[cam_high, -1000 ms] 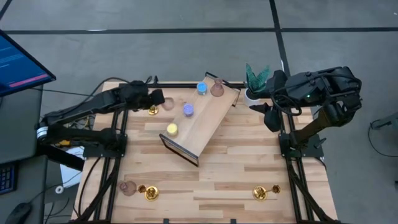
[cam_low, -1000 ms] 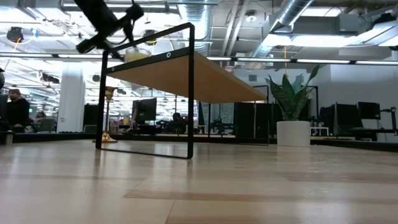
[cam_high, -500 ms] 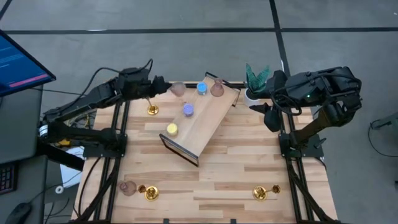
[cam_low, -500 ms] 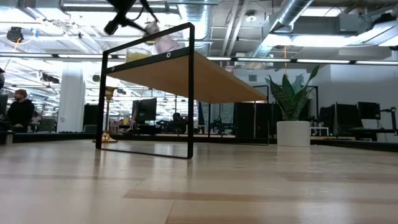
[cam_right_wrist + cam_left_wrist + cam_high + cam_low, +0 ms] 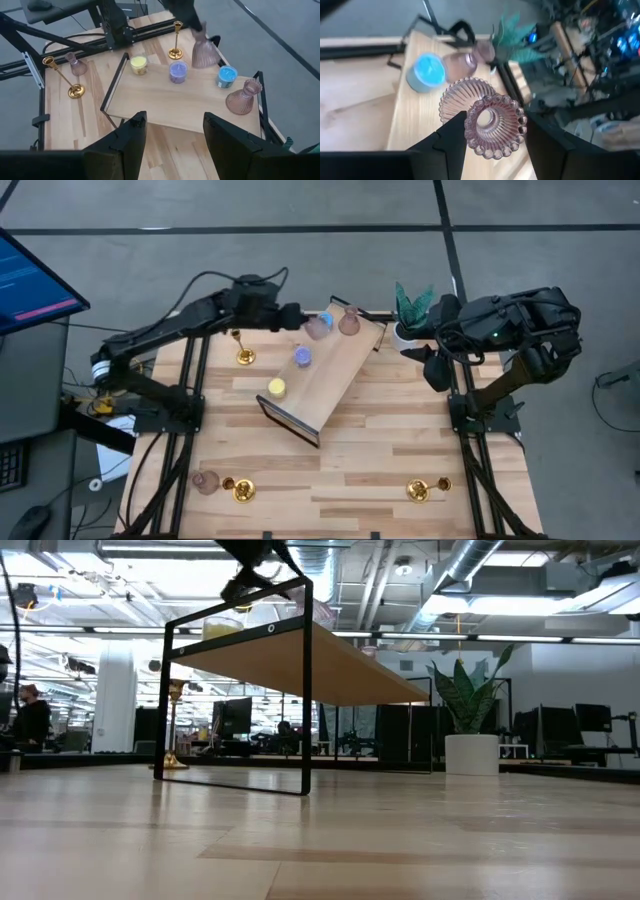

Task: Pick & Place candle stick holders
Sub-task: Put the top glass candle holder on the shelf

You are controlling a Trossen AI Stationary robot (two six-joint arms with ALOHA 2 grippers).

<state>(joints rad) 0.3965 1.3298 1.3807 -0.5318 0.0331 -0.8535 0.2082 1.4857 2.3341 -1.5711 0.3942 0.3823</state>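
My left gripper (image 5: 306, 321) is shut on a dusty-pink ribbed holder (image 5: 319, 329) over the far end of the raised wooden shelf (image 5: 335, 375). On the shelf stand a blue holder (image 5: 227, 76), a violet one (image 5: 302, 357), a yellow one (image 5: 277, 388) and another pink one (image 5: 349, 323). A gold stemmed holder (image 5: 245, 355) stands on its round base on the table left of the shelf. My right gripper (image 5: 437, 368) hangs open and empty at the far right, beside the plant. My left gripper pinches the pink holder's narrow upper end, just under its beaded rim (image 5: 495, 125), between its two fingers (image 5: 454, 134). The fingers slant down from the table's left side. The holder hangs tilted below them, wide end (image 5: 204, 57) down, beside the blue holder; whether it touches the shelf I cannot tell.
A pink holder (image 5: 205, 482) and a gold one (image 5: 240, 490) stand near the table's front left corner. Another gold one (image 5: 425, 490) stands at the front right. A green plant in a white pot (image 5: 410, 315) stands at the far right. Bare table lies right of the shelf.
My left gripper has carried the pink holder up from beside the gold holder and toward the table's right, over the shelf's far end. It has stayed shut on it. The gold holder has stayed on the table.
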